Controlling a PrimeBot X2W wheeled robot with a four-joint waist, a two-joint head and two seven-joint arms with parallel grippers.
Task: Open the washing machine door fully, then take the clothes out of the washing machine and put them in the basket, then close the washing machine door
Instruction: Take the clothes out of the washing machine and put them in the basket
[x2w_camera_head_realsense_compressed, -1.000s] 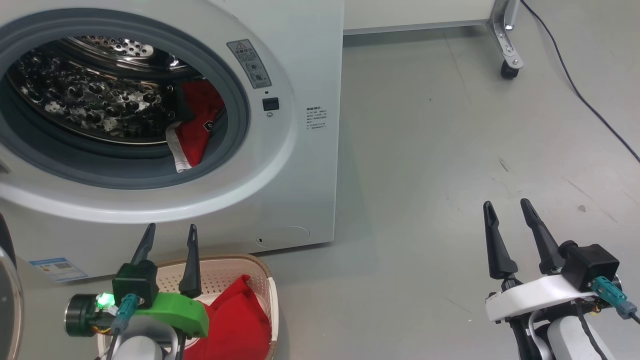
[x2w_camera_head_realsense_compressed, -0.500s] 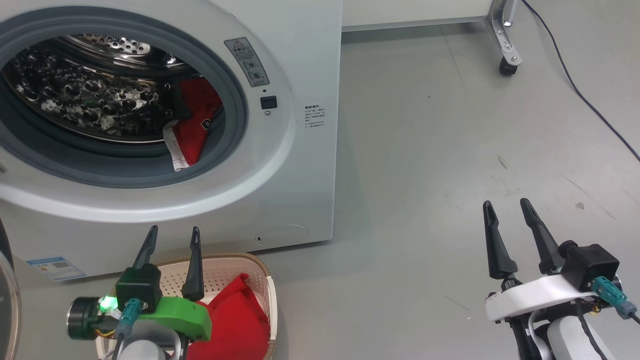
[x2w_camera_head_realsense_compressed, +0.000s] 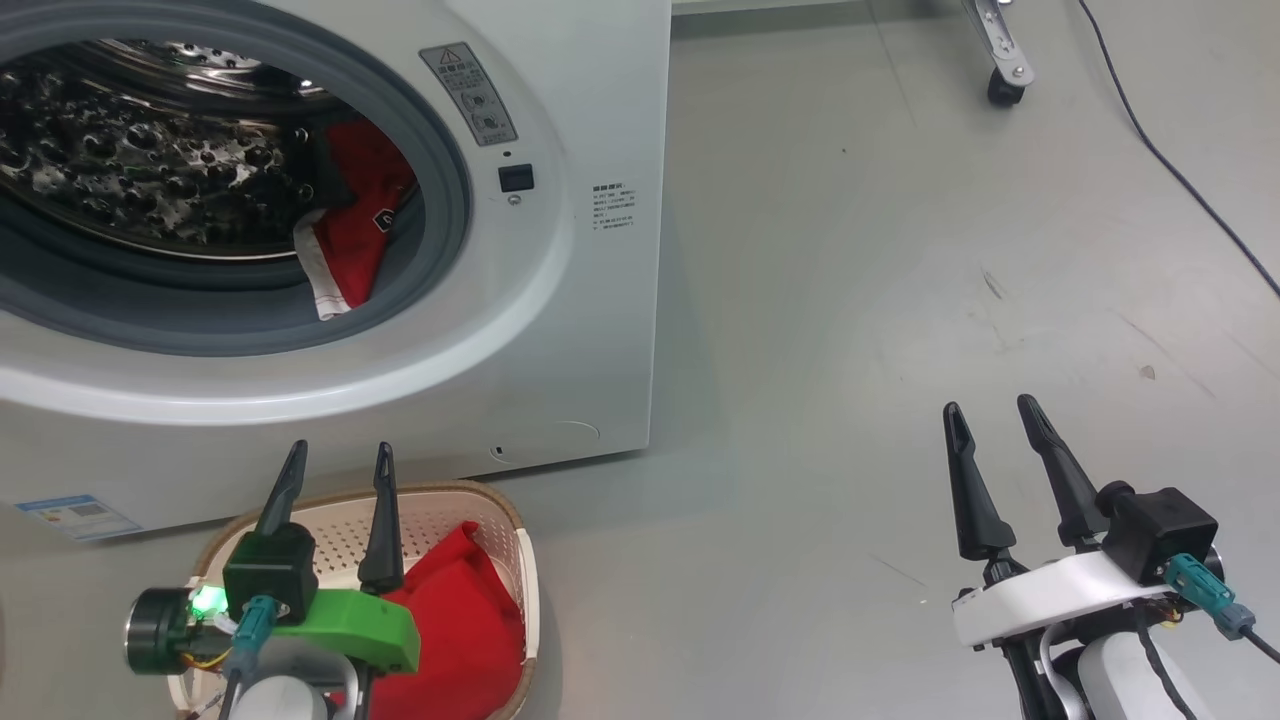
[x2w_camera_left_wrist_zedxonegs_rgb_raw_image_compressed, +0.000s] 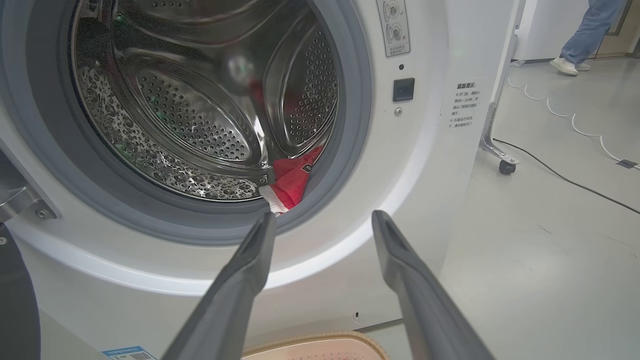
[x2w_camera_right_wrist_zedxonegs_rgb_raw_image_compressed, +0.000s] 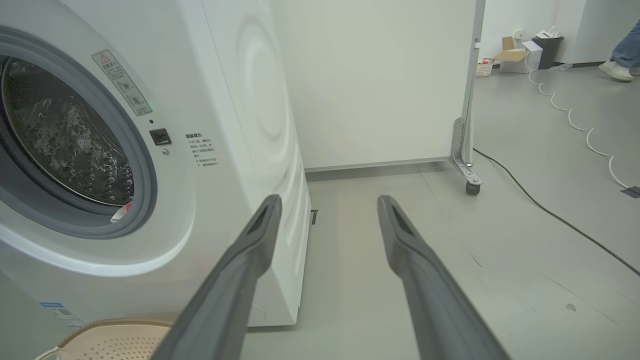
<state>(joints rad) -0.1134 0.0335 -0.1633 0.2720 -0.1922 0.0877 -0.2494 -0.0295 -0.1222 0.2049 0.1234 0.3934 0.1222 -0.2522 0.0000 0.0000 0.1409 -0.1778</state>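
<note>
The white washing machine stands with its drum open. The washing machine door is swung aside; its dark edge shows at the lower left of the left wrist view. One piece of the red clothes lies at the drum's right side and hangs over the grey seal. Another red piece lies in the cream basket on the floor before the machine. My left gripper hovers open and empty over the basket, pointing at the drum. My right gripper is open and empty above bare floor to the right.
A white panel on a metal frame with a caster stands behind the machine's right side. A black cable runs across the floor at the far right. A person's legs show far back. Grey floor lies to the machine's right.
The head camera has shifted, so the machine and floor sit further up and left in the picture and more of the basket shows. Both grippers stay open; the clothes have not moved.
</note>
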